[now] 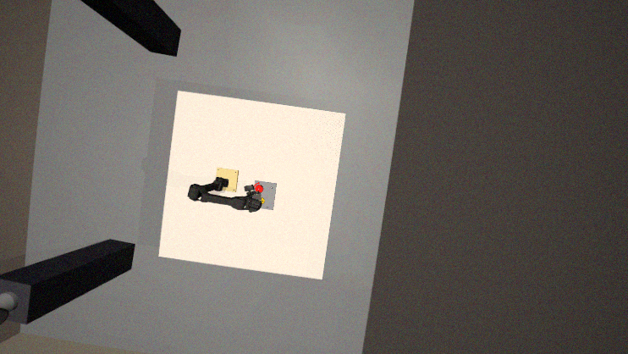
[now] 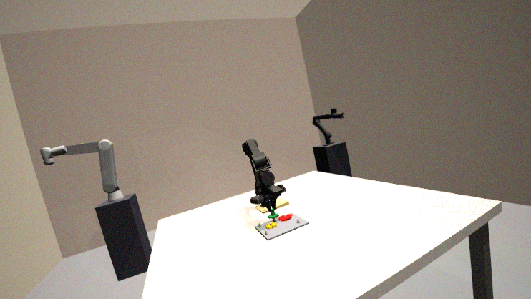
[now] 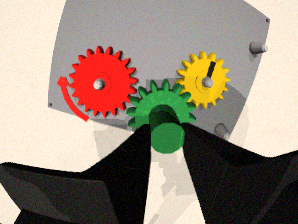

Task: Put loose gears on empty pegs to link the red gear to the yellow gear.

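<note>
The grey board [image 1: 269, 193] [image 2: 284, 229] [image 3: 150, 25] lies on the table. The red gear [image 1: 258, 186] [image 2: 285, 217] [image 3: 112, 95] and the yellow gear [image 1: 262, 201] [image 2: 271, 225] [image 3: 199, 91] with its black stripe sit on pegs, apart from each other. My gripper [image 2: 273, 210] [image 3: 165, 129] is shut on the knob of a green gear [image 2: 273, 216] [image 3: 159, 102]. The green gear is held above the board, and in the wrist view it shows between and in front of the two gears. Whether a peg is directly under it is hidden.
Bare pegs show near the yellow gear, one at the board's right edge [image 3: 256, 48] and one lower [image 3: 221, 131]. Another bare peg [image 2: 298, 220] stands beyond the red gear. A pale yellow plate [image 1: 233, 175] [image 2: 283, 203] lies behind the board, near the arm.
</note>
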You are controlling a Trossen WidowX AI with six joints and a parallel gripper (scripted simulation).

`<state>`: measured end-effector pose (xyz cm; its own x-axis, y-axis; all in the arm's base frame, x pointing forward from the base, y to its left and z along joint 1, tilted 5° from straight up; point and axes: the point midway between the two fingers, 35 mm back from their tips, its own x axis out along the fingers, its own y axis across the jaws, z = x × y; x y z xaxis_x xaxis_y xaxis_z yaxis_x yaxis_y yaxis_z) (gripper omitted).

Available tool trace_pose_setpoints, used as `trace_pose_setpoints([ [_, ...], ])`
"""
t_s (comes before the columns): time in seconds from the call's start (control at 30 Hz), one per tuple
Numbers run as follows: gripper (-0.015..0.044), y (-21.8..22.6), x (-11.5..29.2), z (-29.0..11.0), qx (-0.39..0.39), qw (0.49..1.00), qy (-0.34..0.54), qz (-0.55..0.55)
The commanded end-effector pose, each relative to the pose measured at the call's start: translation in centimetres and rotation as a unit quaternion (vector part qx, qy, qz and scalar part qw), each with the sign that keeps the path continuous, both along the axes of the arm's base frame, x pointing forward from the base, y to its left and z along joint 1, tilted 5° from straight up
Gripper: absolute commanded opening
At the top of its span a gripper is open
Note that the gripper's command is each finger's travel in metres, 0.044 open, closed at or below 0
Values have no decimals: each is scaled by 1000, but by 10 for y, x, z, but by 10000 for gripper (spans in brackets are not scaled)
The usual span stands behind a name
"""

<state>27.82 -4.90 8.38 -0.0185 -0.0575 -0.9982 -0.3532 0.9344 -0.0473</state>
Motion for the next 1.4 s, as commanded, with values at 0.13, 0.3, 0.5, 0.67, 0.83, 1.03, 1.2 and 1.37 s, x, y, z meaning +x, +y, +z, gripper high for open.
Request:
trace_pose_setpoints([
  [0.13,0,-1,-3,-16,-3,997,2,-73],
  [0.3,0,-1,-3,-23,-4,993,-1,-121],
  [0.5,0,-2,-3,-19,-5,988,-3,-153],
  [0.67,0,-1,-2,-20,-4,993,-1,-120],
  [0.83,0,-1,-3,-21,-3,998,2,-70],
  [1.03,0,-1,-4,-22,-1,1000,6,-2],
  [1.2,0,-2,-3,-23,0,999,8,33],
  [1.37,0,-2,-3,-23,0,1000,8,25],
])
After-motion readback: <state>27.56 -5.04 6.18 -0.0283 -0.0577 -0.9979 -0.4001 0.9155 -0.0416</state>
